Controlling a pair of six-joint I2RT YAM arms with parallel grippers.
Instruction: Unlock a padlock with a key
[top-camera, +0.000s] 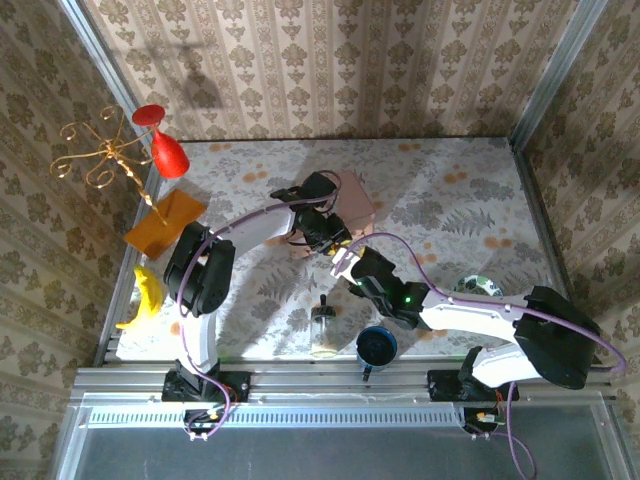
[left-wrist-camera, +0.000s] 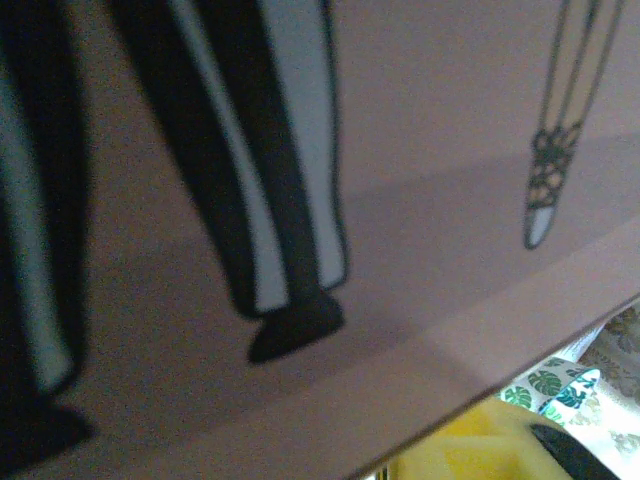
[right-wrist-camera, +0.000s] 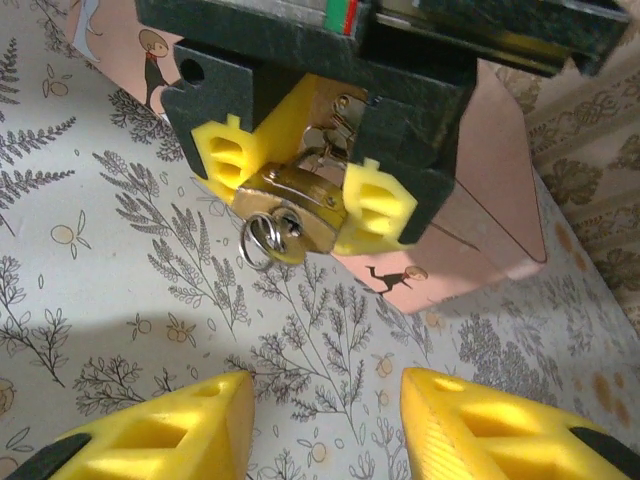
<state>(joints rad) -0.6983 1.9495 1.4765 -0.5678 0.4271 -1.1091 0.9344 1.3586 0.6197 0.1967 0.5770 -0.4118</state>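
Wallpaper (top-camera: 350, 60) in a beige damask print closes the room on three sides, with aluminium rails (top-camera: 555, 75) at the corners. The counter (top-camera: 450, 200) wears a pale cloth (right-wrist-camera: 120, 250) printed with grey ferns and small orange fruit. My left hand (right-wrist-camera: 300, 185) is clamped on the padlock (right-wrist-camera: 295, 205), a rounded brass body between ribbed yellow plastic fingers (right-wrist-camera: 228, 158), held over the cloth just in front of the pink cardboard box (right-wrist-camera: 490, 170). A thin steel ring (right-wrist-camera: 260, 240) hangs from its face. My right hand (right-wrist-camera: 325, 420) faces it from nearby, wedge-shaped yellow fingertips apart.
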